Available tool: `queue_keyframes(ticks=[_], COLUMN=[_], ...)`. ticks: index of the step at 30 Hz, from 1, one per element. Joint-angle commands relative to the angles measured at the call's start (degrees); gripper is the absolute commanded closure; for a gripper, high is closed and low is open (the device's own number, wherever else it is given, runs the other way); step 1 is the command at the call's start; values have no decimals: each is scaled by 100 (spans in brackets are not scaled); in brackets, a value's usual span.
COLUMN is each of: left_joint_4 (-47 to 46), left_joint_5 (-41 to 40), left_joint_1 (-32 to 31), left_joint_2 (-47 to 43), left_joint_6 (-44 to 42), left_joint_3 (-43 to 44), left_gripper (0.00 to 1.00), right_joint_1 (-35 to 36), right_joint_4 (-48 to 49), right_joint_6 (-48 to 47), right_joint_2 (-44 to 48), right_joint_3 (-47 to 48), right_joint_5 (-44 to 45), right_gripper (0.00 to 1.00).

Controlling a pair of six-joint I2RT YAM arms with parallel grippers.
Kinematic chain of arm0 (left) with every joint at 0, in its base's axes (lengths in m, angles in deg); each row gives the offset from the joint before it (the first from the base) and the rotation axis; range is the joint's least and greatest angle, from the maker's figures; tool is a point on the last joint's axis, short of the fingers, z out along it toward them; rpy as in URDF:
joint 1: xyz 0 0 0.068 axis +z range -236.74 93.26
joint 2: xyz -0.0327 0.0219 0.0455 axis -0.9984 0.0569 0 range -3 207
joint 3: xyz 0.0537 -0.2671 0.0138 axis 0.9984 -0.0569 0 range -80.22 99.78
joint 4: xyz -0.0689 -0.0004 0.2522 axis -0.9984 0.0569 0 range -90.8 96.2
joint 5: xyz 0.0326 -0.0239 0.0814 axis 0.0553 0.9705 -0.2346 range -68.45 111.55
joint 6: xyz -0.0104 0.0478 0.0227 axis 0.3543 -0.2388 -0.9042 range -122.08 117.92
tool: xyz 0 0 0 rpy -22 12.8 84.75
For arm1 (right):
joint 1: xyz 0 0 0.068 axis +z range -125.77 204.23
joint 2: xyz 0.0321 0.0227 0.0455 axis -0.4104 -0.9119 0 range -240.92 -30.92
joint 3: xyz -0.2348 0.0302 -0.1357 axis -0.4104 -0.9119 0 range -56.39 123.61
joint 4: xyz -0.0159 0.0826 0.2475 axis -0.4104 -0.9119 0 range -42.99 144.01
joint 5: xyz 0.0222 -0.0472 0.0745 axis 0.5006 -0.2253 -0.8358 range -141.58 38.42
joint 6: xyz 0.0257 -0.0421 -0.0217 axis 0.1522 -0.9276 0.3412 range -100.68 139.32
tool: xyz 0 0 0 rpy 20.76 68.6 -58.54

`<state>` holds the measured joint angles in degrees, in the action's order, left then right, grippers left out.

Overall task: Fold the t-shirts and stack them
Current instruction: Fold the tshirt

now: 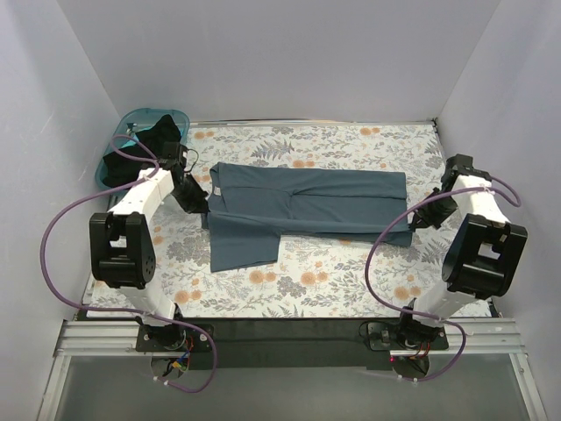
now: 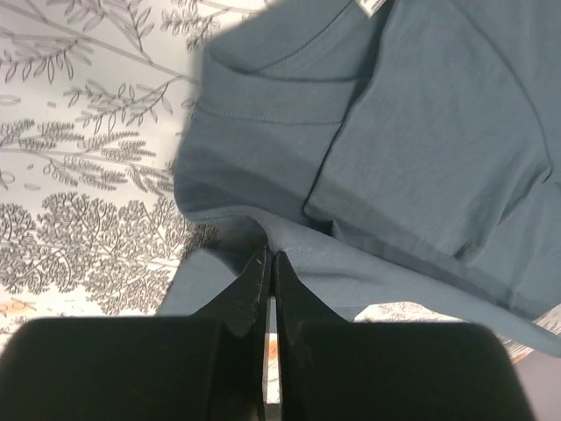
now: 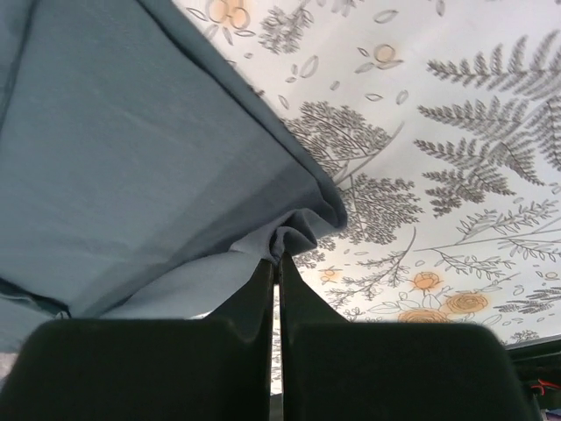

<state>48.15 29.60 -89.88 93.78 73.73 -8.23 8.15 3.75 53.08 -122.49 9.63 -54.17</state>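
floral table (image 1: 351,282), grippers (image 2: 267,256) (image 3: 273,261) tight on tee (image 1: 307,206)

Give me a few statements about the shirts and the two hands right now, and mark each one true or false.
1. The left hand and the right hand are each shut on the blue-grey t-shirt. True.
2. The black t-shirt lies folded on top of the blue-grey one. False: it sits bunched in the teal basket.
3. The blue-grey t-shirt's collar is at the left hand's end. True.
4. The teal basket stands beside the right arm. False: it is at the far left corner.
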Motion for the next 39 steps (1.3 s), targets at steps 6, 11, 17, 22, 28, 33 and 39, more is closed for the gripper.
queue_keyframes(ticks=[6,11,17,22,28,33,39], left_joint_4=[-17,-113,-219,-272,-263,-237,-403], left_joint_5=[21,-32,47,117,91,21,-41], left_joint_1=[190,243,243,243,243,243,252], left_joint_2=[359,614,1027,1256,1476,1529,1573], left_joint_6=[-93,-84,-23,13,-14,-22,65], left_joint_3=[579,790,1212,1432,1590,1713,1538], left_gripper=[100,100,100,100,100,100,100], right_joint_1=[219,368,482,491,500,491,500], right_joint_4=[-98,-80,-63,-54,34,139,297], right_joint_6=[-229,-256,-291,-309,-273,-229,-221], right_joint_2=[-563,-906,-1275,-1486,-1574,-1601,-1724], right_joint_3=[903,1167,1440,1563,1493,1484,1493], right_joint_5=[-22,101,233,417,531,461,356], right_gripper=[99,99,99,99,99,99,99])
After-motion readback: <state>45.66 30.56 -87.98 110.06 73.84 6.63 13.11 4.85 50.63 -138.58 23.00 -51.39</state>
